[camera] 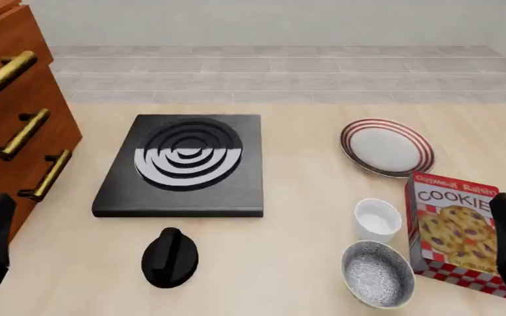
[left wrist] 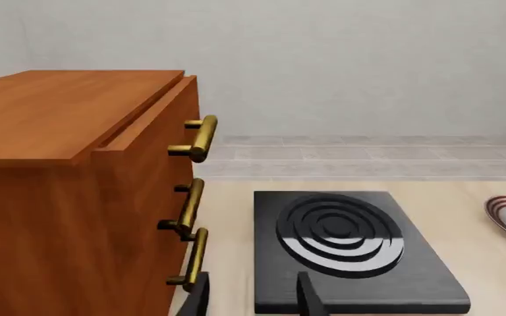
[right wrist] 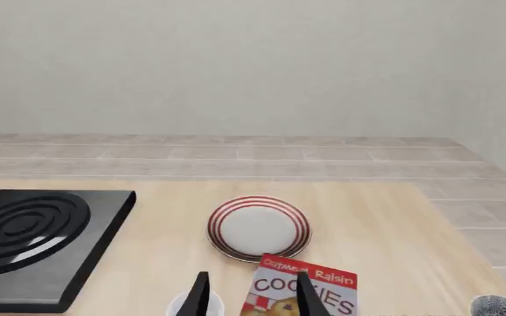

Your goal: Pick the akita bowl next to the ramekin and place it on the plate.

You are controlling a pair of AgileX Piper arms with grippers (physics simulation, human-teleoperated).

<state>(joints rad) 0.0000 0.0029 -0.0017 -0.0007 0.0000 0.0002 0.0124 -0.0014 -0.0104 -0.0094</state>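
Our right gripper [right wrist: 251,295] shows two dark fingertips with a clear gap between them and nothing in it, so we call those jaws parted and empty. Same story on our left gripper [left wrist: 251,296]: fingers apart, holding nothing, pointed toward the black hob [camera: 182,166] and the wooden drawer cabinet [camera: 11,125] at the counter's left edge.

Out from the right jaws we spot the ramekin [camera: 377,219] just below them in the wrist view, the cookie box [camera: 453,232] just beside it, and the plate [camera: 387,146] farther on, bare.

And the bowl [camera: 377,273]? It sits near the counter's front edge toward the right corner, just in front of the ramekin and just beside the cookie box, untouched. A black knob [camera: 170,257] lies well apart, near the front edge in front of the hob.

So we judge nothing is done yet. Both arms sit back at the front corners. Left to do: reach for the bowl, grip it, lift it past the ramekin and box, set it on the plate.
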